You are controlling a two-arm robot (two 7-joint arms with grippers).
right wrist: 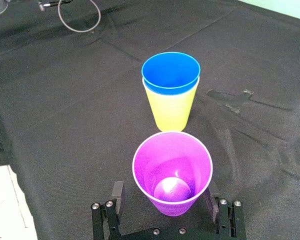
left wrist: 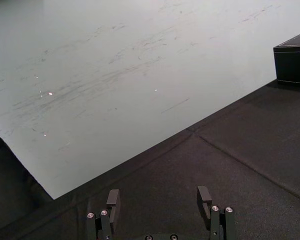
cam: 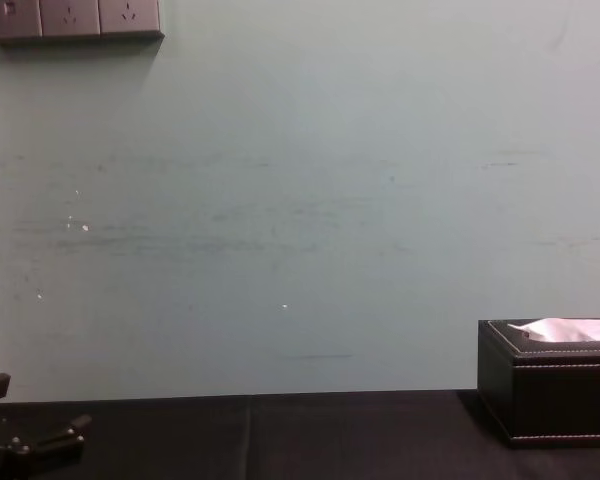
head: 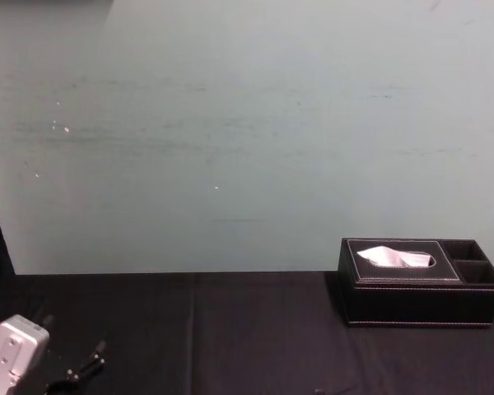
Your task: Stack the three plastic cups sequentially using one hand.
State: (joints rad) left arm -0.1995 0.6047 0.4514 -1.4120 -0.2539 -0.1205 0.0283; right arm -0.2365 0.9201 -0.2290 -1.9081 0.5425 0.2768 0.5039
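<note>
In the right wrist view a purple cup [right wrist: 172, 165] stands upright on the black cloth. My right gripper [right wrist: 165, 191] is open, with one finger on each side of the cup's lower body and a small gap at each. Just beyond it a blue cup [right wrist: 170, 73] sits nested inside a yellow cup [right wrist: 171, 110], both upright. My left gripper [left wrist: 159, 199] is open with nothing between its fingers. It hangs low over the cloth at the table's left, where the head view [head: 86, 366] and chest view [cam: 30, 435] also show it.
A black stitched tissue box [head: 420, 288] [cam: 550, 385] [left wrist: 292, 62] stands at the right against the pale wall. In the right wrist view a looped cable [right wrist: 80, 15] lies on the cloth beyond the cups. A white sheet [right wrist: 5, 200] lies off to one side.
</note>
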